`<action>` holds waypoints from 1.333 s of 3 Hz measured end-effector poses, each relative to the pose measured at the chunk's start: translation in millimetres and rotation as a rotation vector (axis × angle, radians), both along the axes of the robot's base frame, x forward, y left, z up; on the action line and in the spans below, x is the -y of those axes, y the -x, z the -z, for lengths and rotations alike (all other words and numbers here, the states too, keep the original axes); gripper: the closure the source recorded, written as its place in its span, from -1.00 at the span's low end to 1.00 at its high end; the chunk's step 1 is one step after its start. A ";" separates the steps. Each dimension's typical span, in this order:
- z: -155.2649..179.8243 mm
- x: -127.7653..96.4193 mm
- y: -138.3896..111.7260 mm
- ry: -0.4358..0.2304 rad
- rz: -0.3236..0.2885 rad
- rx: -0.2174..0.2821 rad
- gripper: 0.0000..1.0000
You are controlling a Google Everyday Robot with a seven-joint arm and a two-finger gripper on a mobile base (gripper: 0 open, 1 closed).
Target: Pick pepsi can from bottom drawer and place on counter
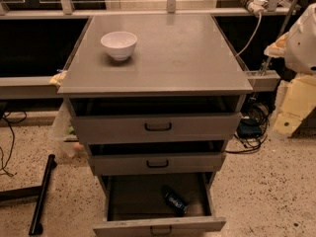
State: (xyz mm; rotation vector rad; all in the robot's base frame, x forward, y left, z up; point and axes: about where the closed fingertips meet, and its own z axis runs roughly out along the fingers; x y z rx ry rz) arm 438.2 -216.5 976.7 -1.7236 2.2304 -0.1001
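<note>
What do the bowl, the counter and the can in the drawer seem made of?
The bowl looks glossy white, likely ceramic. The counter is smooth grey with dull sheen, probably metal or laminate. The pepsi can: dark blue print, presumably metal. The gripper is in view at the right edge.

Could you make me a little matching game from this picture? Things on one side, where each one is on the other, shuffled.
Things:
1. white bowl
2. pepsi can
3. robot's hand
4. bottom drawer

Places or states:
A. at the picture's right edge, up high
B. pulled out farthest of the three
C. upright on the counter, back left
D. lying on its side inside the bottom drawer

Pairs: 1-C, 2-D, 3-A, 4-B.
</note>
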 end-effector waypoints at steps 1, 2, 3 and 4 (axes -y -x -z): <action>0.0 0.0 0.0 0.000 0.000 0.000 -1.00; 5.3 -1.9 1.3 -0.011 -0.010 -0.006 -0.65; 30.6 -17.5 16.5 -0.077 -0.041 -0.003 -0.18; 106.7 -36.0 27.0 -0.179 -0.057 -0.036 0.29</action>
